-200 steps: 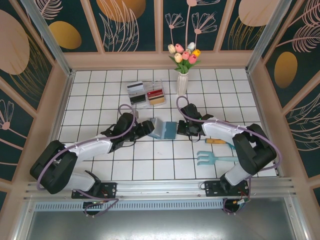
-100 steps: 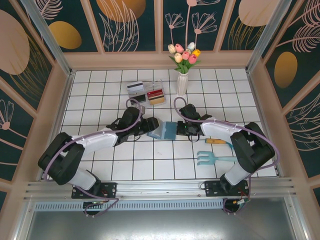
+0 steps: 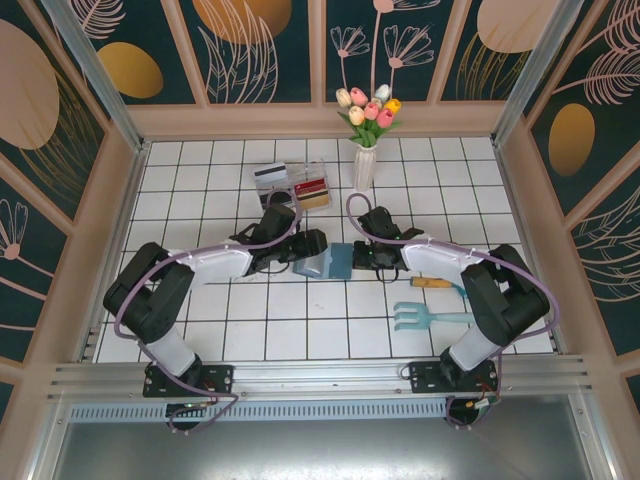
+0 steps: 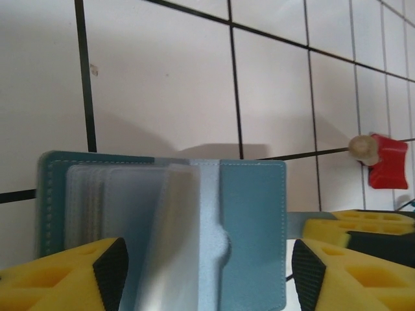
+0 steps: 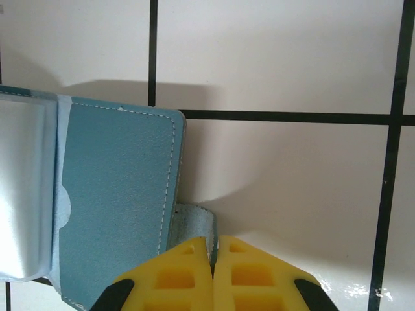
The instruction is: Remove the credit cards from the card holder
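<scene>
The teal-blue card holder (image 3: 336, 262) lies open on the tiles between both arms. In the left wrist view the card holder (image 4: 253, 220) shows clear inner sleeves (image 4: 130, 220), blurred, with no card to be made out in them. My left gripper (image 4: 207, 278) is open, one finger on each side of the holder; from above the left gripper (image 3: 310, 255) is at the holder's left flap. My right gripper (image 5: 214, 253) is shut on the pale-blue closing tab (image 5: 194, 220) at the holder's right edge (image 5: 117, 194). Grey, black, red and tan credit cards (image 3: 312, 188) lie in the clear tray.
The clear two-compartment tray (image 3: 293, 172) stands just behind the left gripper. A white vase of tulips (image 3: 365, 160) is behind the right gripper. A light-blue hand rake (image 3: 430, 317) and an orange-handled tool (image 3: 432, 283) lie partly under the right arm.
My left arm has swung right and forward, bringing its open gripper from beside the holder to astride its left flap. The right gripper has stayed on the tab.
</scene>
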